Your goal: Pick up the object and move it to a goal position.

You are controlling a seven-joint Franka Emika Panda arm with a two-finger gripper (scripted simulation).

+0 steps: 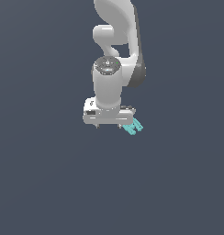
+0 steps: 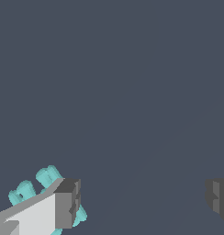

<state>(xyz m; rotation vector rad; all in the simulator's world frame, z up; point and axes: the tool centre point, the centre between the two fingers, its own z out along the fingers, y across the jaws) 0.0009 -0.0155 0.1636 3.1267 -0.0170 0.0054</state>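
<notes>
We see one white Panda arm [image 1: 114, 50] coming down from the top of the exterior view, wrist pointing down over a plain dark grey floor [image 1: 45, 174]. Going from the exterior view's left to its right: bare floor, then the gripper [image 1: 108, 125] at the centre, then the teal object [image 1: 133, 127] poking out just under the gripper body's right-hand end, then bare floor again.

In the exterior view the object sits tilted, its short prongs visible, right at the lower edge of the gripper housing. It is not between the fingertips; it lies to the outside of one of them.

The wrist view confirms this. The two fingers [image 2: 67, 203] are spread wide, one at each side of the picture, with only bare floor [image 2: 132, 92] in the gap between them. So the hand is apart and grips nothing. The object [image 2: 45, 179] shows behind and beside the outer face of one finger, with rounded teal prongs sticking out past the grey pad and the white finger body.

We cannot tell for sure whether the object touches that finger or just lies on the floor under it; the finger covers most of it. From both views it looks very close, probably in contact or nearly so.
</notes>
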